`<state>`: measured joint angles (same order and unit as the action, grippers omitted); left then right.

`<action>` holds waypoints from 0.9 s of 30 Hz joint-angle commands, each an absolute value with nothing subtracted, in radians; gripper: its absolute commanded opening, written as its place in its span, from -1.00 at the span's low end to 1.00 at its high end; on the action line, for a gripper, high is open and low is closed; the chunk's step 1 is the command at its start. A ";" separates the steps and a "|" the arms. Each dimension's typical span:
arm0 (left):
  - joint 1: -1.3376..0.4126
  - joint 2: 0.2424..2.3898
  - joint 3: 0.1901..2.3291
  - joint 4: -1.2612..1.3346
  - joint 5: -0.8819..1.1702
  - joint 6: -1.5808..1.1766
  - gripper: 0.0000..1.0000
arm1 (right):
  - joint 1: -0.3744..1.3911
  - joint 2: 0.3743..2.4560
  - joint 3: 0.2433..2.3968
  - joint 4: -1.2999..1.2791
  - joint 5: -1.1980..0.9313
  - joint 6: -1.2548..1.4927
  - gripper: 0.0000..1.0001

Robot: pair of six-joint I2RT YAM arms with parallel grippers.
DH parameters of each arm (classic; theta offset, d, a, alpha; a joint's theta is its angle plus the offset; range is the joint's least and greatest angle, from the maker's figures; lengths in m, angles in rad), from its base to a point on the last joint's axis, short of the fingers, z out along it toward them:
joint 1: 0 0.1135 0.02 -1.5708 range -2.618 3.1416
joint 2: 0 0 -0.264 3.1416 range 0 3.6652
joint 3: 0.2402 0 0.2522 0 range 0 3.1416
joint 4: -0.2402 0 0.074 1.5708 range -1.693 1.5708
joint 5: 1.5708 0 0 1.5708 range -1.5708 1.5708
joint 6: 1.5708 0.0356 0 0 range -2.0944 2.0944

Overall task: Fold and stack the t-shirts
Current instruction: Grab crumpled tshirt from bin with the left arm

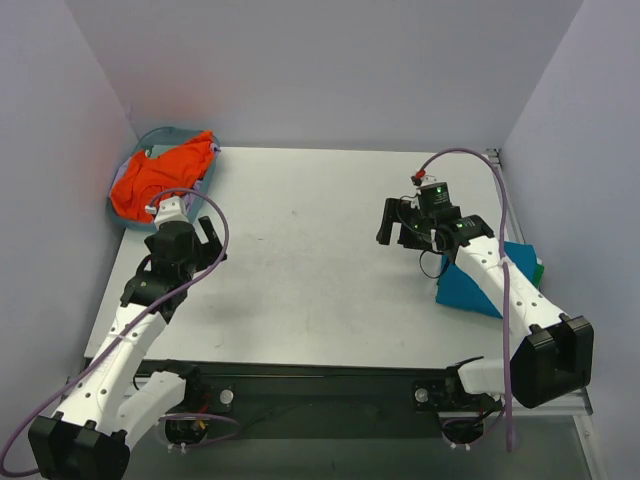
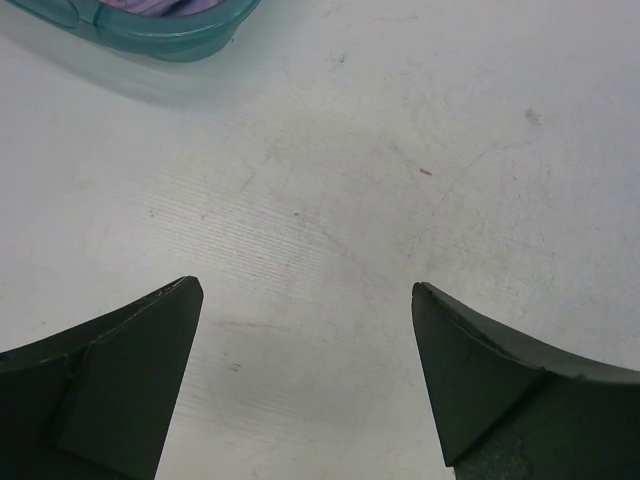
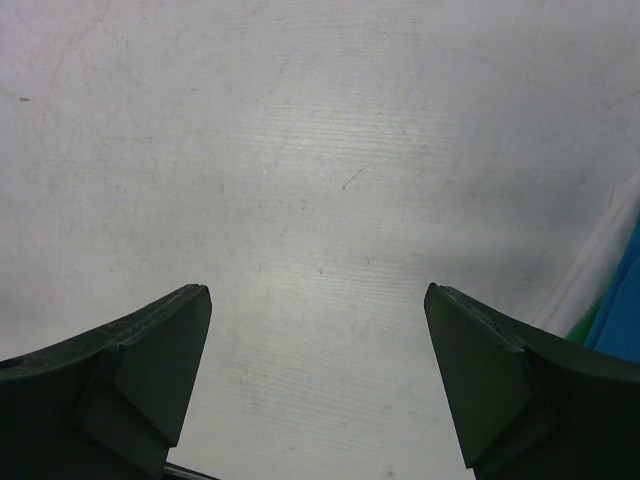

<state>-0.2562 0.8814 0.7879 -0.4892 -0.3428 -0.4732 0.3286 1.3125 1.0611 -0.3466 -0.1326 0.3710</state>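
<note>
Only your overhead view shows the orange-red t-shirt [image 1: 160,178] in the basin [image 1: 150,135]; your wrist views show the left gripper [image 2: 305,290] and right gripper [image 3: 318,290] spread wide, holding nothing.

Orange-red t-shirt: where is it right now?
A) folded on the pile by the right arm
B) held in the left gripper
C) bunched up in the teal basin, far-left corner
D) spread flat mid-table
C: the orange-red t-shirt lies crumpled in the teal basin at the far-left corner, while the left gripper and right gripper are both open and hold nothing.
</note>
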 commanded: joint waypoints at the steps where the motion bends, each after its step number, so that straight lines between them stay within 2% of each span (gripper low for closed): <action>1: -0.259 0.868 0.827 -0.452 -0.359 -0.453 0.95 | 0.336 1.275 1.062 -0.325 -0.098 0.387 0.85; 11: -0.259 0.890 0.836 -0.399 -0.387 -0.390 0.95 | 0.336 1.282 1.077 -0.314 -0.081 0.396 0.85; 17: -0.252 0.948 0.860 -0.253 -0.396 -0.259 0.95 | 0.336 1.285 1.081 -0.310 -0.060 0.399 0.85; 20: -0.192 1.046 0.931 -0.219 -0.396 -0.232 0.95 | 0.337 1.295 1.089 -0.305 -0.055 0.402 0.85; 24: -0.031 1.198 1.038 -0.161 -0.241 -0.250 0.95 | 0.337 1.308 1.106 -0.301 -0.045 0.405 0.85; 27: 0.070 1.339 1.162 -0.156 -0.209 -0.279 0.95 | 0.336 1.321 1.127 -0.301 -0.037 0.399 0.85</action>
<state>0.0032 1.2472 1.0531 -0.2440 -0.2790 -0.2768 0.3290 1.3167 1.0729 -0.3168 -0.0734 0.3965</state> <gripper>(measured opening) 0.974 0.925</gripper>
